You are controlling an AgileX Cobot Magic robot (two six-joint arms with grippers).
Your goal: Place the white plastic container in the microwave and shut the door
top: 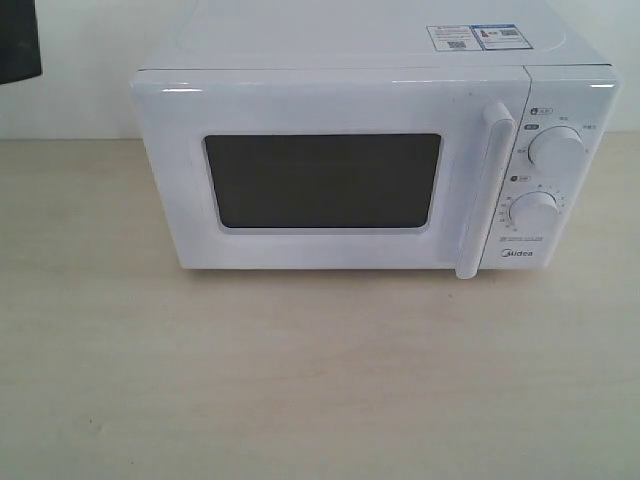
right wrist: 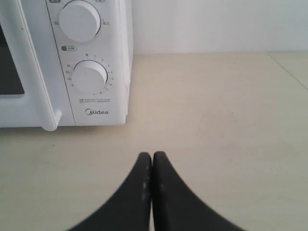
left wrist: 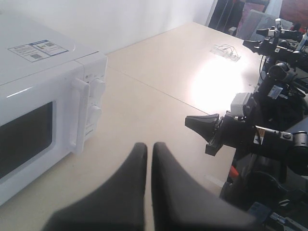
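Observation:
The white microwave (top: 372, 160) stands on the pale table with its door (top: 320, 175) shut, dark window facing me and the bar handle (top: 482, 190) beside the two dials (top: 555, 150). No white plastic container shows in any view. My left gripper (left wrist: 149, 147) is shut with nothing between its black fingers, hovering over the table to the side of the microwave (left wrist: 43, 96). Shut and empty too, my right gripper (right wrist: 152, 156) sits in front of the dials (right wrist: 89, 77) and the Midea logo (right wrist: 97, 112). Neither gripper appears in the exterior view.
In the left wrist view other robots' arms (left wrist: 240, 132) and dark equipment (left wrist: 281, 53) stand off the table's far side. A wall (right wrist: 216, 24) runs behind the microwave. A dark object (top: 18, 40) hangs at the exterior view's top left corner.

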